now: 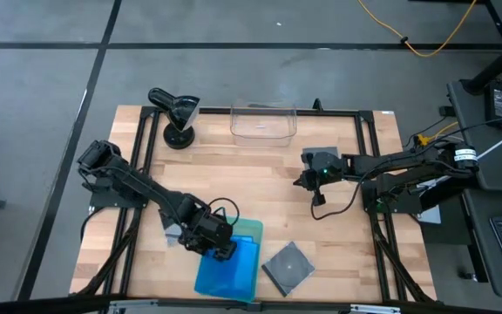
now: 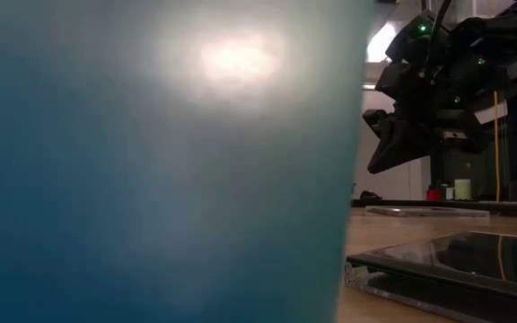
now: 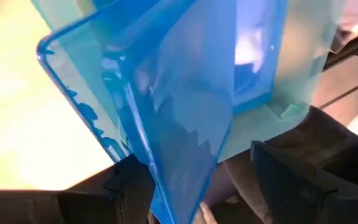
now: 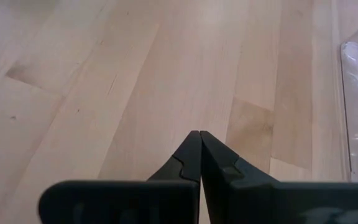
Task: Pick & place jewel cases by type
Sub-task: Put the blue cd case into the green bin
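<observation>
At the left, the left gripper (image 1: 219, 248) is seen low over the front of the table (image 1: 260, 174), its fingers (image 3: 291, 180) spread wide on either side of a tilted blue jewel case (image 3: 179, 118). Blue jewel cases (image 1: 229, 272) are stacked on the pale green tray (image 1: 253, 228). Just to their right, a dark grey jewel case (image 1: 288, 266) lies flat on the wood. Farther right, the right gripper (image 1: 308, 180) is held above bare wood, fingers pressed together and empty, near the clear bin (image 1: 263, 121).
</observation>
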Controlling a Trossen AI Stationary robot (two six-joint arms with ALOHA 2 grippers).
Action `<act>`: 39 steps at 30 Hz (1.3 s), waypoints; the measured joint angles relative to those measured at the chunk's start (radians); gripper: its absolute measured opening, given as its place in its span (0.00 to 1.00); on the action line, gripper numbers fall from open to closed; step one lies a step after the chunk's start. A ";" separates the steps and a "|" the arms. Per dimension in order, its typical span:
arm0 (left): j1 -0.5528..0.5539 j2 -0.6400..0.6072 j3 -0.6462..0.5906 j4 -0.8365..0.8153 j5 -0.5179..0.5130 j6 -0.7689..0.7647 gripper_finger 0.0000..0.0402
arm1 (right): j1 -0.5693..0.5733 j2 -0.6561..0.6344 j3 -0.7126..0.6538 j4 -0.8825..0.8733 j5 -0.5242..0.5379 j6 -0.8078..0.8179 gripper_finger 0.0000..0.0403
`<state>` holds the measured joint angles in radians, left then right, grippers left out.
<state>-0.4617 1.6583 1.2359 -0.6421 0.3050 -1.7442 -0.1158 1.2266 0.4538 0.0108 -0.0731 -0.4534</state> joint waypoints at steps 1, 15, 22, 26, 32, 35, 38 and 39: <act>0.011 0.001 0.000 0.002 0.008 0.009 0.61 | 0.000 0.000 0.000 0.000 0.000 0.000 0.01; 0.090 0.018 0.025 -0.027 0.040 0.168 0.61 | 0.000 0.000 0.000 0.022 0.000 -0.002 0.01; 0.102 0.016 0.092 -0.100 -0.027 0.292 0.56 | 0.000 0.000 0.000 0.040 0.000 -0.002 0.01; 0.118 0.020 0.094 -0.174 -0.027 0.367 0.53 | -0.009 0.001 0.000 0.058 0.000 -0.004 0.01; 0.121 0.080 0.144 -0.198 -0.018 0.456 0.52 | -0.032 0.001 0.000 0.058 0.000 -0.004 0.01; 0.118 0.131 0.227 -0.168 -0.050 0.518 0.52 | -0.043 0.001 0.000 0.056 0.000 -0.002 0.01; 0.127 0.220 0.297 -0.298 0.073 0.572 0.52 | -0.052 0.003 0.000 0.056 -0.005 -0.002 0.01; 0.127 0.265 0.331 -0.350 0.092 0.591 0.52 | -0.054 0.003 0.000 0.055 -0.006 -0.001 0.01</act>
<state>-0.3351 1.9234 1.5672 -0.9921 0.3970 -1.1529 -0.1695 1.2297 0.4538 0.0659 -0.0787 -0.4546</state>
